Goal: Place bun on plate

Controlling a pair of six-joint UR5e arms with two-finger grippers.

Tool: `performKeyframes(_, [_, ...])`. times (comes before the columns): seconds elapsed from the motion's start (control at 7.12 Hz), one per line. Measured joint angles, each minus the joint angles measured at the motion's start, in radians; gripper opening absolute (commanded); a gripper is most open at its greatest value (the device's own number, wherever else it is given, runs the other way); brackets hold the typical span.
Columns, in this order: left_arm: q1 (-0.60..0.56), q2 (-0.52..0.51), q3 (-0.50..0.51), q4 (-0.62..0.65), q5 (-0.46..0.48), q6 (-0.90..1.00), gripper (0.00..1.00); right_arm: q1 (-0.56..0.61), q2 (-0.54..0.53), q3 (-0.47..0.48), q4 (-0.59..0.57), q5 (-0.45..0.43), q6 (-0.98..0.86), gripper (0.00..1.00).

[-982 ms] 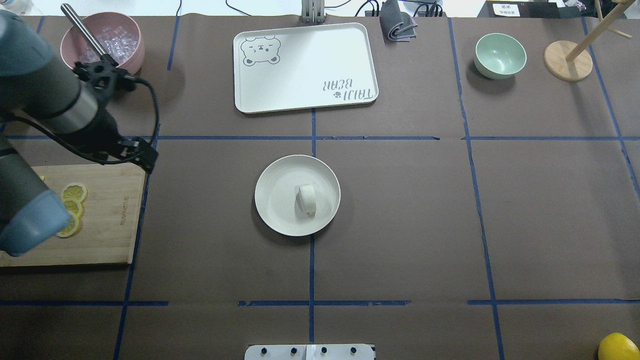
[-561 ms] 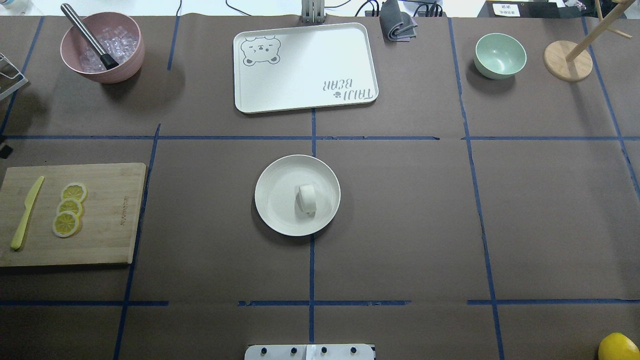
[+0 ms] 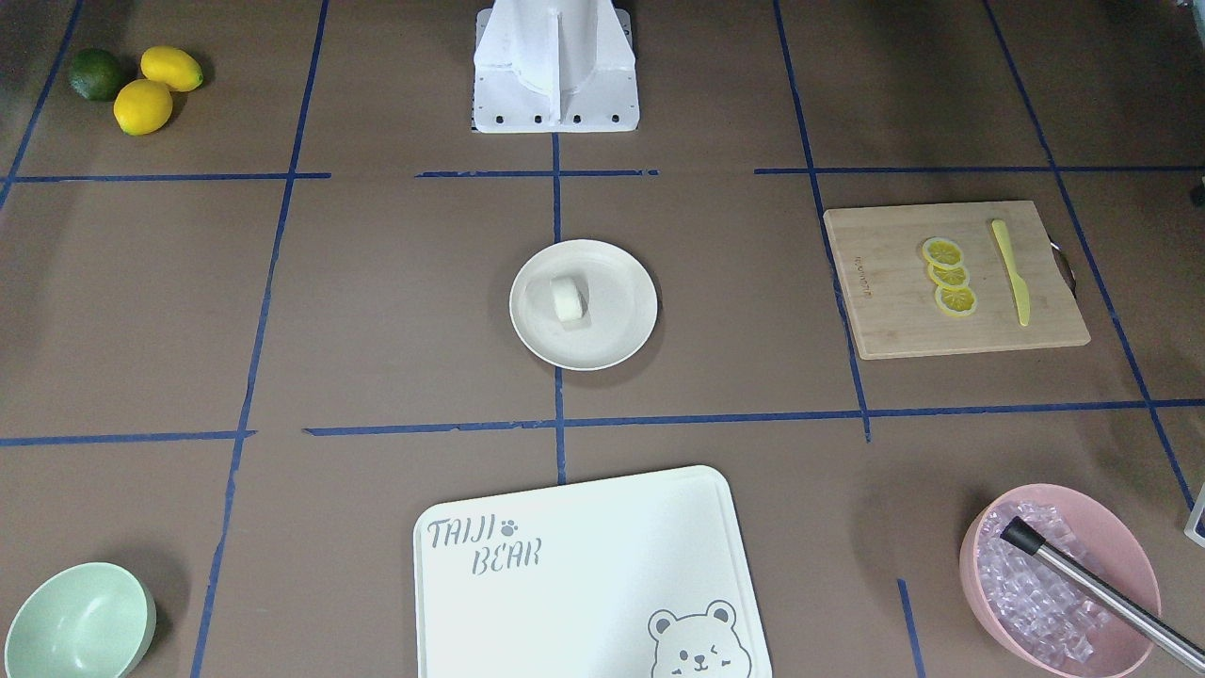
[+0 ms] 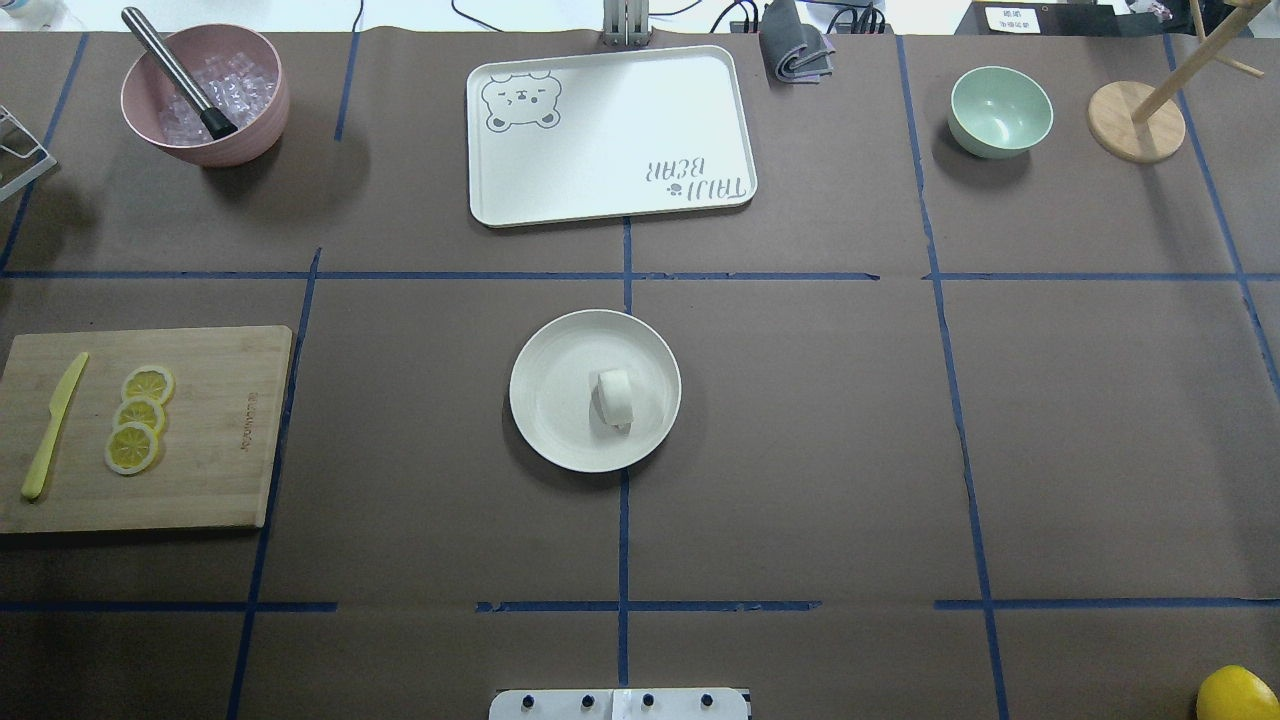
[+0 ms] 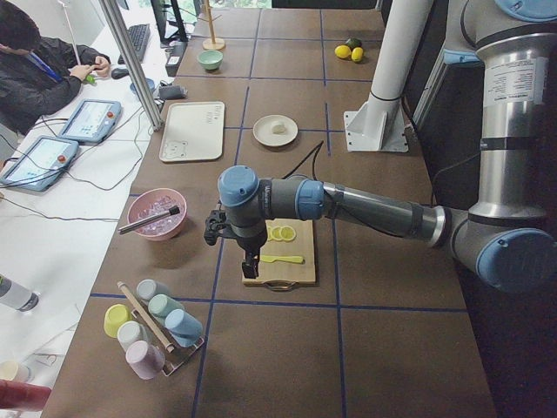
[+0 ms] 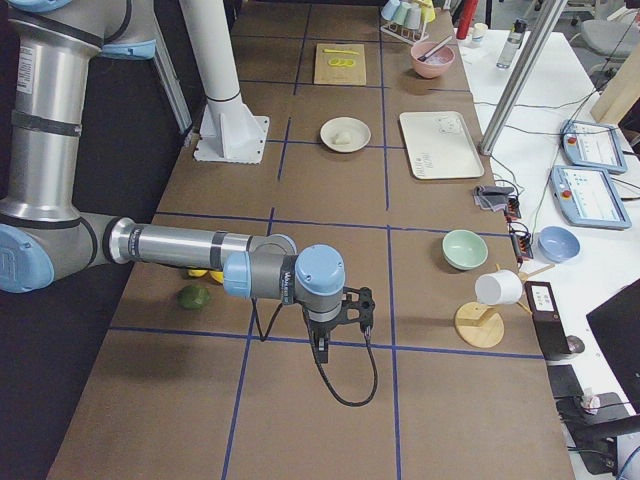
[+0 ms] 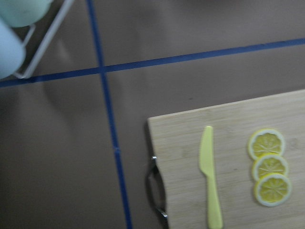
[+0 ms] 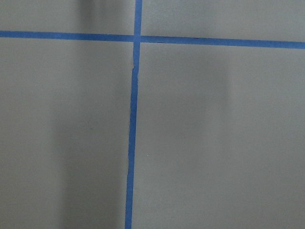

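The small white bun [image 4: 614,396] lies just right of centre on the round cream plate [image 4: 550,390] in the middle of the table, with nothing touching it. The front view shows the same bun [image 3: 568,299] on that plate [image 3: 617,311]. Neither gripper is near it. My left gripper [image 5: 250,264] hangs over the cutting board's near end and appears only in the left side view. My right gripper [image 6: 322,350] hovers over bare table and appears only in the right side view. I cannot tell whether either is open or shut.
A wooden cutting board [image 4: 220,480] with lemon slices [image 4: 140,416] and a yellow knife [image 4: 52,428] lies at the left. A pink bowl of ice [image 4: 205,95], a white tray [image 4: 610,135] and a green bowl [image 4: 1000,110] line the far edge. A cup rack [image 5: 152,326] stands near the left arm.
The left arm, which covered the cutting board's left part one second ago, has pulled back out of the overhead view to the left. Bun and plate have not moved.
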Motion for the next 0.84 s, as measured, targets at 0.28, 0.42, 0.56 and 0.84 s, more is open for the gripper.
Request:
performKeyframes(0.28, [-0.035,0.071,0.000,-0.029,-0.004,0.023,1.00,0.000,0.000,0.000,0.001,0.001,0.001,1.00])
performKeyframes(0.42, [-0.038,0.094,-0.005,-0.034,-0.005,0.023,1.00,0.000,0.000,0.001,0.001,0.003,0.002,1.00])
performKeyframes(0.56, [-0.039,0.102,-0.004,-0.035,-0.003,0.022,1.00,0.000,-0.001,0.002,0.002,0.003,0.003,1.00])
performKeyframes(0.84, [-0.038,0.100,0.015,-0.038,0.000,0.016,1.00,0.000,0.000,0.003,0.001,0.004,0.003,1.00])
